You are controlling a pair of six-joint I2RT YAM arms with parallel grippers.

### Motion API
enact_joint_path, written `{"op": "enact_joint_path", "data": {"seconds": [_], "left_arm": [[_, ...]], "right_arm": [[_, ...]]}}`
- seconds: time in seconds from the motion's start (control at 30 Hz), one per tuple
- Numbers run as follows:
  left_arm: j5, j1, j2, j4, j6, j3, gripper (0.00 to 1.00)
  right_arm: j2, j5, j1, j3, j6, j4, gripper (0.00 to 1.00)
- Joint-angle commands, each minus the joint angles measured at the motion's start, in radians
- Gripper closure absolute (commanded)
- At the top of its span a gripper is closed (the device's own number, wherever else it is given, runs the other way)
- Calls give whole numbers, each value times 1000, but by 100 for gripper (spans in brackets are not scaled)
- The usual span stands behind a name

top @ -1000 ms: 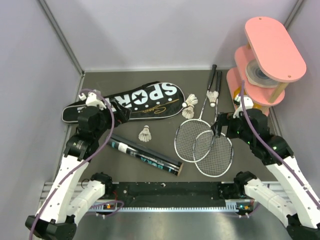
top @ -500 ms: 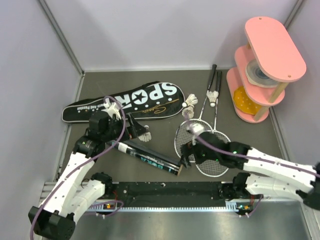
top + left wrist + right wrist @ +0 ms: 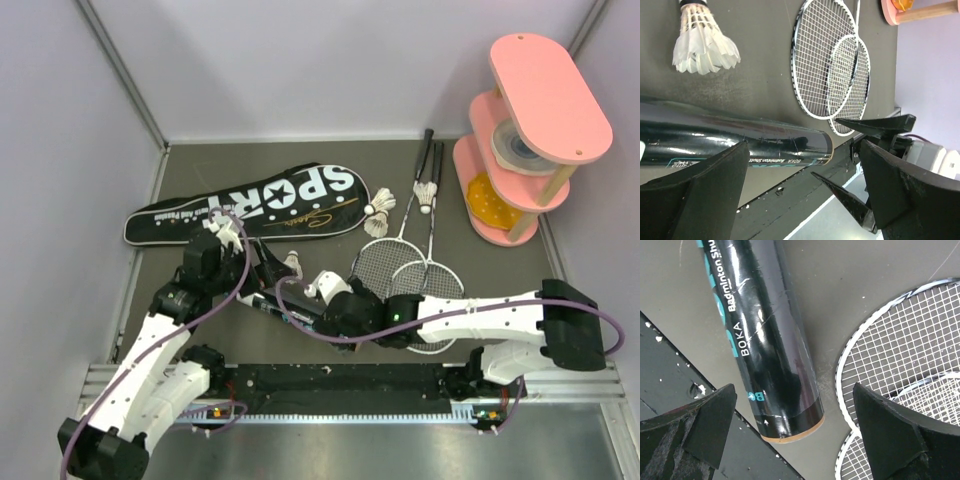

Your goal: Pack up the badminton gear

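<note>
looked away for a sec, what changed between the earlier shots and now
The right pincer swung leftward from beside the rackets and now hangs open over the shuttle tube at its open end. The left pincer came from the bag toward the near edge and is open above the shuttle tube. Nothing was gripped or released. The shuttle tube, rackets, bag and shuttlecocks stayed put.

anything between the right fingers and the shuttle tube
Nothing visible. The right gripper hangs open over the end of the shuttle tube, one finger on each side. The racket heads lie beside the tube, not between.
</note>
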Motion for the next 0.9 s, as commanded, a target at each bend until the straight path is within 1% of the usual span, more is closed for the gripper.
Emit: {"op": "enact_joint_path", "data": {"seconds": [0.0,0.03,0.2,0.33,0.5,0.67,0.7,0.73,0.77,0.8,0.87], "left_arm": [[-52,-3,-27,10,-81,-38,5],[-49,-1,-18,24,-86,-44,7],[-66,-1,39,26,-37,-15,8],[-27,-1,94,19,-3,30,9],[-16,-3,71,26,6,23,10],[-4,-1,11,30,36,33,11],[-1,-1,-4,35,46,36,11],[2,-3,-7,35,55,45,11],[5,-3,-12,36,79,51,11],[17,-1,-21,35,92,59,11],[25,-3,-31,29,125,77,11]], "right_arm": [[-11,10,36,-16,-57,36,1],[-11,1,38,-25,-56,42,1],[-17,-14,44,-88,-20,105,1],[-32,-19,44,-140,-20,201,1],[-8,6,44,-139,-34,205,3],[15,3,44,-136,-40,220,14],[17,3,44,-134,-46,223,18],[18,4,44,-134,-50,223,23],[15,6,44,-132,-50,223,25],[11,6,44,-132,-50,225,31],[4,1,44,-134,-50,223,36]]}}
